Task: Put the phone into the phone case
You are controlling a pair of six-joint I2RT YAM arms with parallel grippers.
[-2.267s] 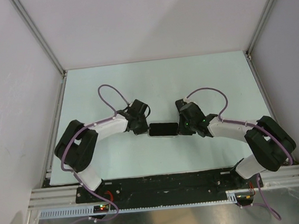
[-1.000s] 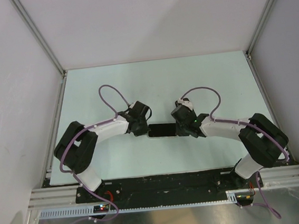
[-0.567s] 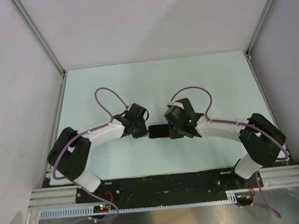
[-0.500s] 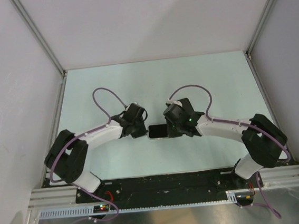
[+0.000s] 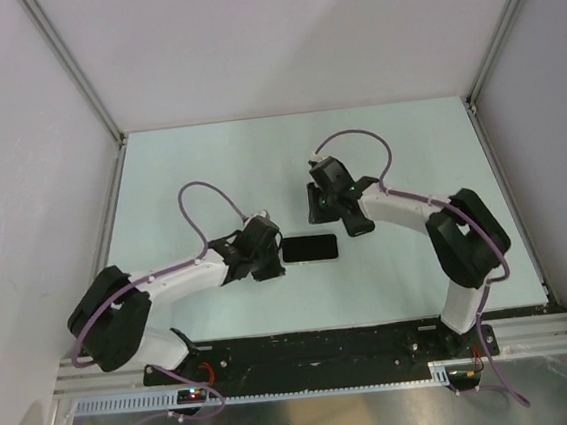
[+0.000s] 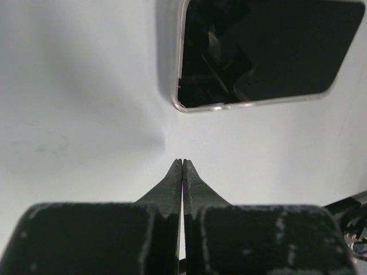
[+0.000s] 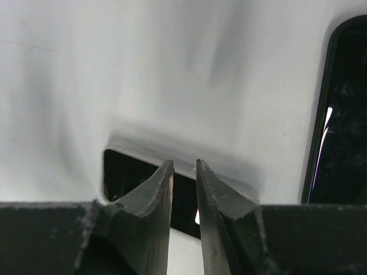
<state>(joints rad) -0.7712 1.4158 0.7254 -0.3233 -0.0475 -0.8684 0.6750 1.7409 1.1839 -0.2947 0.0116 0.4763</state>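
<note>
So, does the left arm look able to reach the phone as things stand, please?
Probably yes: its shut end effector sits just short of the phone, with only bare table between.

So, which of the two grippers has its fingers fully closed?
The left gripper: its fingers touch each other, while the right gripper shows a narrow gap.

Pale table (image 5: 408, 150) bore one phone (image 5: 310, 248).
The dark phone lay flat at the frame's centre, a pale band (image 6: 252, 103) rimming its edge.
</note>
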